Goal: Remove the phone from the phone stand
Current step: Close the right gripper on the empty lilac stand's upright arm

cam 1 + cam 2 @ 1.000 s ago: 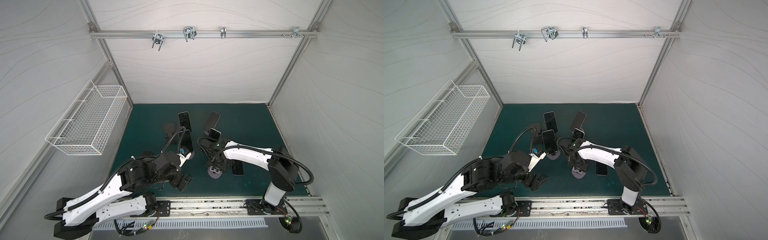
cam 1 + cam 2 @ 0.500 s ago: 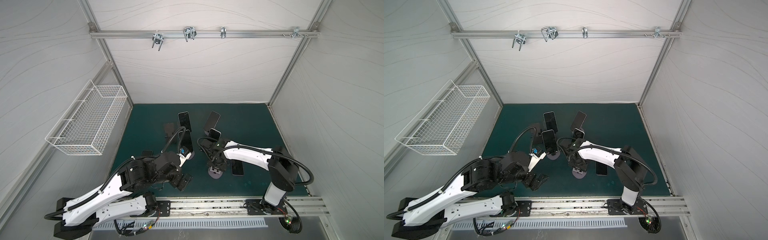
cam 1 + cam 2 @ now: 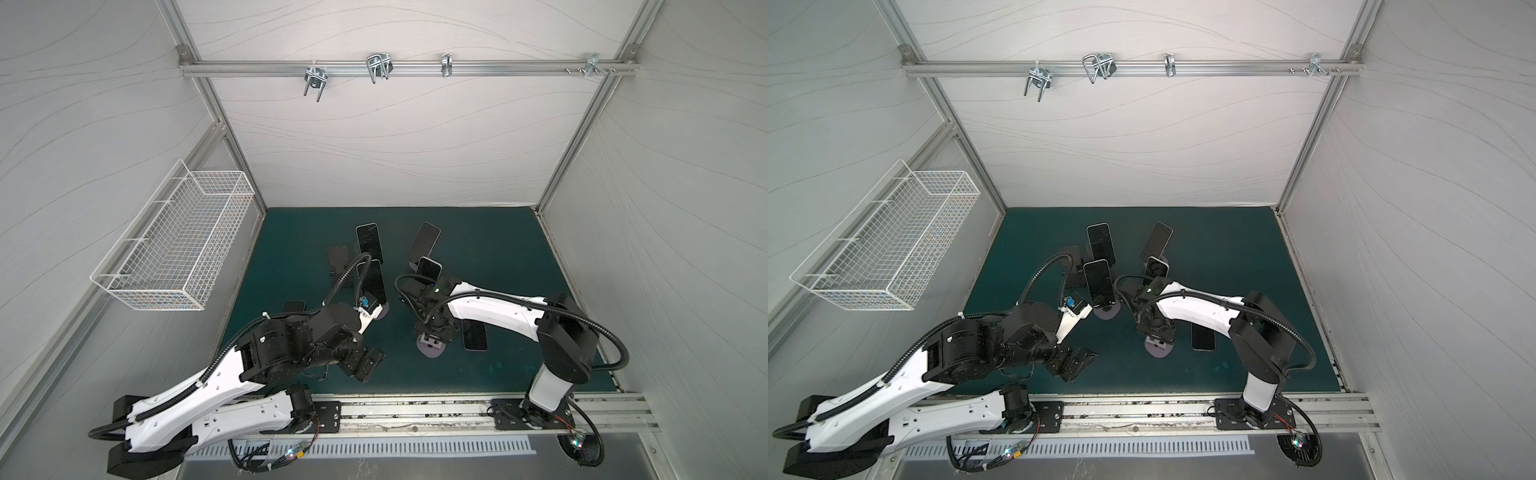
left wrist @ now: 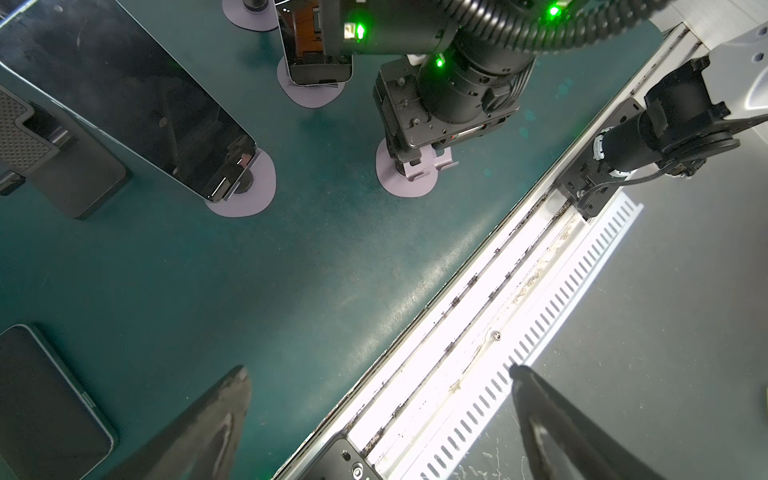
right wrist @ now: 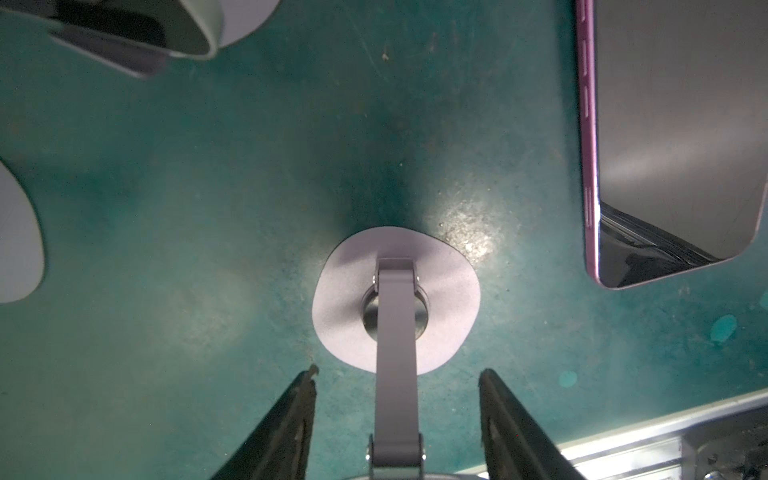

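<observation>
A metal rail (image 3: 415,409) is running along the near edge and carrying both arm bases, with a slotted duct (image 3: 374,449) lying in front of it. Beyond the rail, a dark teal mat (image 3: 498,257) is covering the table. It is showing scuffs, dull patches of glare and a few pale flecks near the rail.

The left gripper (image 4: 378,370) is hovering over the mat's near edge with its fingers spread wide. To its right, the right gripper (image 5: 397,370) is pointing down over the lilac stand (image 5: 340,307), its fingers sitting either side of the stand's arm. They are open and not gripping the stand's top plate, though that plate is mostly falling outside the wrist view.

The phone (image 3: 473,338) is lying flat on the mat, off the stand and just beside it, on its right in both top views.

Farther back, four propped phones (image 3: 370,284) are leaning on their own stands mid-mat. White panelled walls are closing in the cell on three sides. A wire basket (image 3: 178,241) is hanging on the left wall, and a crossbar (image 3: 407,68) with metal hooks is spanning the back wall.
</observation>
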{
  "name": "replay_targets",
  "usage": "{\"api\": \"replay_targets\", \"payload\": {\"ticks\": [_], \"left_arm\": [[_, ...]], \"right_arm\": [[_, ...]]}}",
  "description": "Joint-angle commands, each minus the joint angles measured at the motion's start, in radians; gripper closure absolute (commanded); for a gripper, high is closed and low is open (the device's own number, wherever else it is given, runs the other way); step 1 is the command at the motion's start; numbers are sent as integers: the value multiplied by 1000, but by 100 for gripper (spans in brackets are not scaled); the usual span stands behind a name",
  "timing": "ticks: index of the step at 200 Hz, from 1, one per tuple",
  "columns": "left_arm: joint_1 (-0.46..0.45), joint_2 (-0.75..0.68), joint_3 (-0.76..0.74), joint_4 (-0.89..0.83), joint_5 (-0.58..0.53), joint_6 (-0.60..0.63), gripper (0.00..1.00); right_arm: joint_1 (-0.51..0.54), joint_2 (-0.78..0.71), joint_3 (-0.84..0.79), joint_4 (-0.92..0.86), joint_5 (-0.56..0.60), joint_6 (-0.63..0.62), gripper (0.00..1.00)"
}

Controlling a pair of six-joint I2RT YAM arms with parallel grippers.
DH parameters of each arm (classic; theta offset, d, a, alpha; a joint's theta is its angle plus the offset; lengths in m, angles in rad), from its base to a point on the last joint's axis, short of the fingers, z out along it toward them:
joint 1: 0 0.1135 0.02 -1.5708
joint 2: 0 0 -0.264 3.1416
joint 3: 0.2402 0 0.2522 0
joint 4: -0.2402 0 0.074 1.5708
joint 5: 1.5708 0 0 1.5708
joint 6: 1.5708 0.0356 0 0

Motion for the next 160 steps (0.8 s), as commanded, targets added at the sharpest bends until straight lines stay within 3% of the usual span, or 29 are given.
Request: {"api": "replay_targets", "payload": {"ticks": [1,64,160], "left_arm": [[-2,-15,4,23,-27,-18,1],[-2,-17,-13,35,-63,-39,1],[-2,-43,-21,53,-224,-57,1]], "right_arm": [[-5,-33,-6,-18,9,-1,49],[-6,-24,23,-39,-10,-47,49],[-21,-36,42,-61,-30,-95,50]]}}
